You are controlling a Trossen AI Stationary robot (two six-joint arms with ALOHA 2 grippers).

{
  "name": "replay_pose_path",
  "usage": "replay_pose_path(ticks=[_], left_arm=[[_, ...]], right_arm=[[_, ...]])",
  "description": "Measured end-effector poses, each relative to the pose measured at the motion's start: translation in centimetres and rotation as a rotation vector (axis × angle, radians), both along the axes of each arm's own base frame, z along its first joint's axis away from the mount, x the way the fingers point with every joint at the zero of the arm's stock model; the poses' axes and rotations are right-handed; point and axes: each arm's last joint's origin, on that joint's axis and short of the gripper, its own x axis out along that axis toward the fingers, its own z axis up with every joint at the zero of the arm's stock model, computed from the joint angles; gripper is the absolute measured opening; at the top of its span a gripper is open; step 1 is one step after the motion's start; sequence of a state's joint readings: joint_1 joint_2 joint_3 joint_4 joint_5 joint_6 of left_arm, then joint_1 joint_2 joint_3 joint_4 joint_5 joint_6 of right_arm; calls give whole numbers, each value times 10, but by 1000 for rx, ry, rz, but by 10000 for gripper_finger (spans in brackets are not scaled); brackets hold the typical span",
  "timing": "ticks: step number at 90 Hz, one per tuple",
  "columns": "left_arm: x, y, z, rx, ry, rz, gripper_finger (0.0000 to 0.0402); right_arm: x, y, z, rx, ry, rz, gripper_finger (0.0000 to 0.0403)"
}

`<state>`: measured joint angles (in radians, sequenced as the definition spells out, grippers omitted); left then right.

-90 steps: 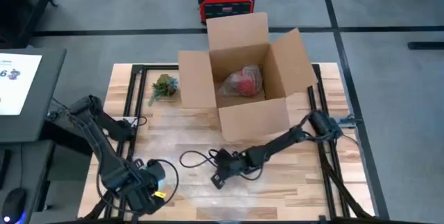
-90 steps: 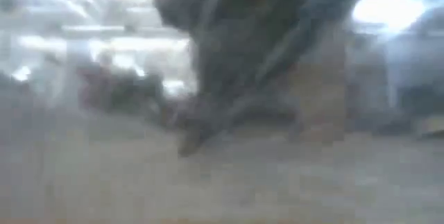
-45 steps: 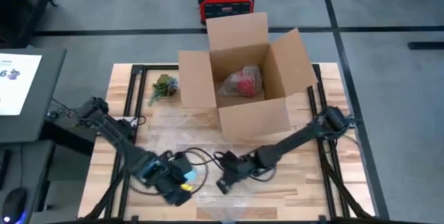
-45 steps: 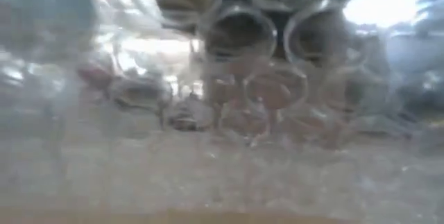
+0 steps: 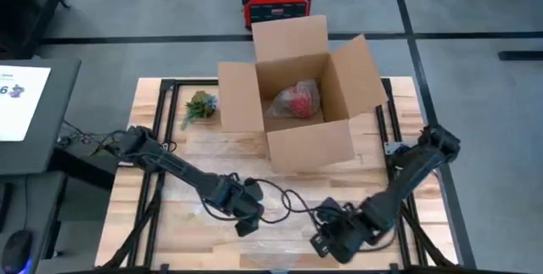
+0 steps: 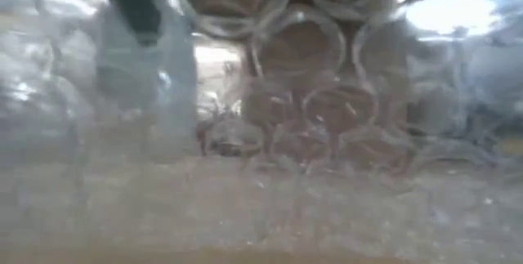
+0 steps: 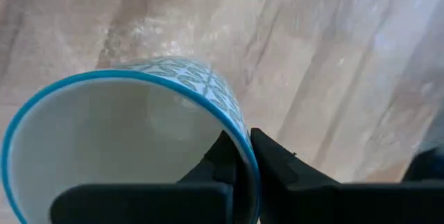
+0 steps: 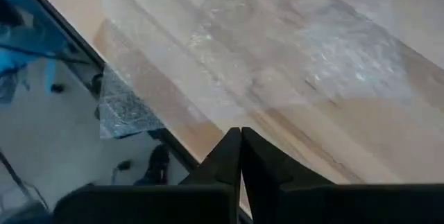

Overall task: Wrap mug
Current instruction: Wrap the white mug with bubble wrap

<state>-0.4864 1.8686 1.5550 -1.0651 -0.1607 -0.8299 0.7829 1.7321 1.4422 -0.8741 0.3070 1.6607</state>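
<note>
A mug [image 7: 125, 148], white inside with a blue rim and a teal pattern outside, is held in my left gripper [image 5: 243, 219] at the table's middle front. It hangs over a clear sheet of bubble wrap [image 7: 333, 64] spread on the wood. In the high view the gripper hides the mug. My right gripper [image 5: 333, 242] is shut over the table's near edge [image 8: 173, 141], to the right of the left one. The bubble wrap [image 8: 333, 64] lies below it, one corner [image 8: 128, 116] hanging past the edge. Bubble wrap [image 6: 327, 109] fills the low view. My left gripper pinches the mug's wall at the rim [image 7: 244, 144], one finger [image 7: 218, 161] inside the mug and one outside. The mug is tilted, its mouth turned back toward the wrist. Whether its base touches the wrap is hidden. My right gripper: I cannot tell whether its shut fingers touch the bubble wrap.
An open cardboard box [image 5: 310, 142] stands at the table's far middle with a red thing wrapped in plastic [image 5: 297, 100] inside. A small green plant [image 5: 200, 104] lies left of the box. Loose cables [image 5: 288, 198] trail between the arms. A red device [image 5: 277, 1] sits beyond the table.
My left gripper has carried the mug from the near left corner toward the table's middle. My right gripper has gone from the middle toward the near right edge. Bubble wrap has come up in front of the low camera.
</note>
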Motion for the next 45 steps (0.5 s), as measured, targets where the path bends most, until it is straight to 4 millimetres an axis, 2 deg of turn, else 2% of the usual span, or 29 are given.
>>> replay_pose_path(ticks=[16,45], left_arm=[[5,-5,-17,34,41,-37,0],[4,-7,-17,-2,56,-22,0]], right_arm=[[-6,5,-1,2,3,-11,0],[-2,2,-1,-15,-2,1,0]])
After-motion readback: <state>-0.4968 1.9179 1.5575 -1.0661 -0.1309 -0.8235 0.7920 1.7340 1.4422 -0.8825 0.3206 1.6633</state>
